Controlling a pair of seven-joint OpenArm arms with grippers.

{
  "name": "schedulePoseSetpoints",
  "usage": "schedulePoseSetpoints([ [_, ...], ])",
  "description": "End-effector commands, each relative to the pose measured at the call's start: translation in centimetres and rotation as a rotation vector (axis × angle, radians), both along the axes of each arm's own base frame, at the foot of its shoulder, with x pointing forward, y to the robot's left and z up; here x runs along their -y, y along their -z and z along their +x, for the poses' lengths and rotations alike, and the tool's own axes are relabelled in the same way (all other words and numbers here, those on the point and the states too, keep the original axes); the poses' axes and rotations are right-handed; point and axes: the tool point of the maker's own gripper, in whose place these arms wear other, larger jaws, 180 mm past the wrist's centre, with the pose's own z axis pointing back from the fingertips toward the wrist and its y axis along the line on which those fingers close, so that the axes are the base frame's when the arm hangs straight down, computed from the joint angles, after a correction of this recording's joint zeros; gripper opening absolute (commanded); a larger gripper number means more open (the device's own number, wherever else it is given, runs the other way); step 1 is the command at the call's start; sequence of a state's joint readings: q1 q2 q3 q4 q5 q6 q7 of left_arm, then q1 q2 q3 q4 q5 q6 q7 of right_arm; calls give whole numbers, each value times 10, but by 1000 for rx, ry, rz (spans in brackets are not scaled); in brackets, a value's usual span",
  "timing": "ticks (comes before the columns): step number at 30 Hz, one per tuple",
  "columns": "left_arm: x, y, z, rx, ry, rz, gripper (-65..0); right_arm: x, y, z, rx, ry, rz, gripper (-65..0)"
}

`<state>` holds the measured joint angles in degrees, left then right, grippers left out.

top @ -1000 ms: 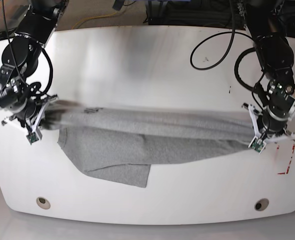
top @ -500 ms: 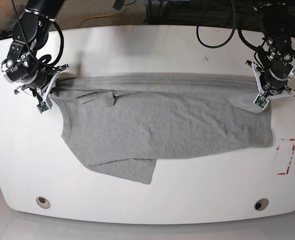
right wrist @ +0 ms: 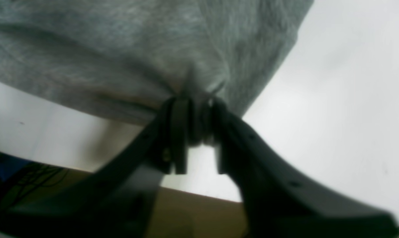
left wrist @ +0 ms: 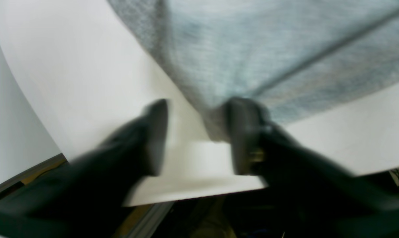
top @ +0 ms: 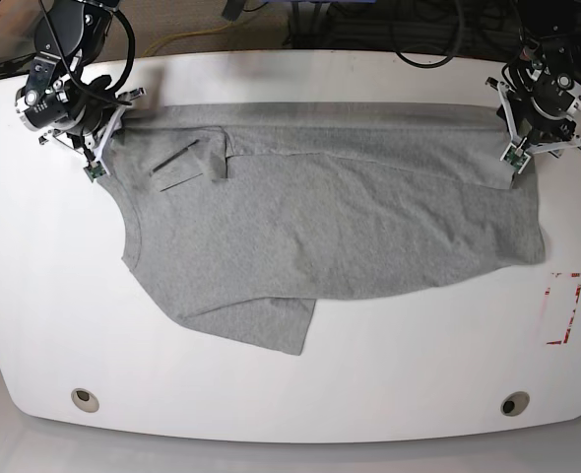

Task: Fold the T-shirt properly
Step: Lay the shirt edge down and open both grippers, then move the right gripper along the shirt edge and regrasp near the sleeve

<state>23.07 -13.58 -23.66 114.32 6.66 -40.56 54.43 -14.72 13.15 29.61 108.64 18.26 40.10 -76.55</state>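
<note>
The heather-grey T-shirt [top: 340,217] lies spread across the white table [top: 271,374], its top edge near the far side and one flap hanging down at the lower left. No lettering shows. My right gripper [top: 98,143] is at the shirt's upper left corner. In the right wrist view my right gripper [right wrist: 194,105] is shut on a bunched fold of the cloth [right wrist: 120,49]. My left gripper [top: 515,148] is at the upper right corner. In the blurred left wrist view my left gripper [left wrist: 198,109] has its fingers apart, and the shirt corner [left wrist: 252,43] touches only the right finger [left wrist: 242,132].
A red tape rectangle [top: 559,307] marks the table's right side. Two round holes [top: 86,398] [top: 514,403] sit near the front edge. Cables and dark gear lie beyond the far edge [top: 369,30].
Both arms have moved toward the far edge and dragged the shirt's top edge with them. The shirt has gone from a narrow stretched band to a wide, flatter spread.
</note>
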Motion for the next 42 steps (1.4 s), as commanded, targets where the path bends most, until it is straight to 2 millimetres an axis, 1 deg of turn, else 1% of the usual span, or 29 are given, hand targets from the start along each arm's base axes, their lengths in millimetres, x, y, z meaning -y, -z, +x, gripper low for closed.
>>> schedulePoseSetpoints([
  [1, -8, -2, -4, -7, -11, 26, -206, 18, -12, 5, 40, 38, -32, -409],
  [2, -8, 1, -6, -15, -12, 23, -174, 24, -14, 2, 45, 61, -35, -355],
  [3, -8, 1, -7, -18, -13, 23, -171, 27, -16, 2, 50, 71, -40, -330],
  [5, -10, 2, -10, -24, -17, 23, -196, 37, -19, -2, 53, 103, -53, -254],
  [7, -15, -1, -14, -22, -31, 32, -208, 43, -25, -5, 66, 124, -57, -214],
  [8, -18, -5, -15, -8, -42, 34, -215, 44, -31, -5, 85, 135, -46, -195],
  [9, -21, -8, -16, 1, -55, 27, -218, 45, -35, -4, 101, 140, -35, -189],
  [11, -27, -14, -16, 34, -91, -7, -217, 44, -39, -5, 112, 149, 1, -192],
  [13, -35, -22, -16, 73, -132, -44, -218, 40, -44, -1, 141, 145, 42, -190],
  [15, -38, -27, -15, 109, -157, -87, -224, 37, -48, 4, 164, 128, 74, -190],
  [17, -33, -29, -11, 128, -154, -126, -242, 29, -49, 8, 172, 106, 96, -190],
  [19, -27, -28, -9, 139, -150, -169, -257, 17, -46, 13, 167, 66, 115, -190],
  [20, -25, -28, -8, 144, -148, -182, -260, 11, -47, 18, 170, 46, 122, -190],
  [21, -20, -29, -3, 157, -140, -208, -262, 0, -47, 27, 176, 10, 131, -190],
  [22, -14, -29, 2, 166, -129, -227, -262, -8, -46, 32, 175, -15, 142, -190],
  [24, -2, -25, 7, 166, -117, -250, -262, -20, -40, 39, 160, -49, 168, -190],
  [26, 10, -17, 7, 148, -104, -267, -262, -28, -39, 49, 161, -72, 187, -190],
  [31, 30, -3, 5, 112, -86, -274, -262, -32, -33, 72, 161, -61, 238, -190],
  [33, 32, 2, 2, 96, -92, -271, -264, -34, -30, 79, 154, -61, 257, -190],
  [34, 30, 7, -1, 79, -101, -262, -264, -36, -29, 85, 158, -63, 272, -190],
  [36, 28, 16, -6, 52, -119, -252, -264, -38, -25, 90, 158, -61, 293, -190],
  [38, 24, 22, -10, 30, -132, -242, -265, -42, -17, 91, 140, -62, 315, -190],
  [42, 20, 29, -14, 7, -145, -240, -265, -54, -15, 97, 132, -93, 332, -192],
])
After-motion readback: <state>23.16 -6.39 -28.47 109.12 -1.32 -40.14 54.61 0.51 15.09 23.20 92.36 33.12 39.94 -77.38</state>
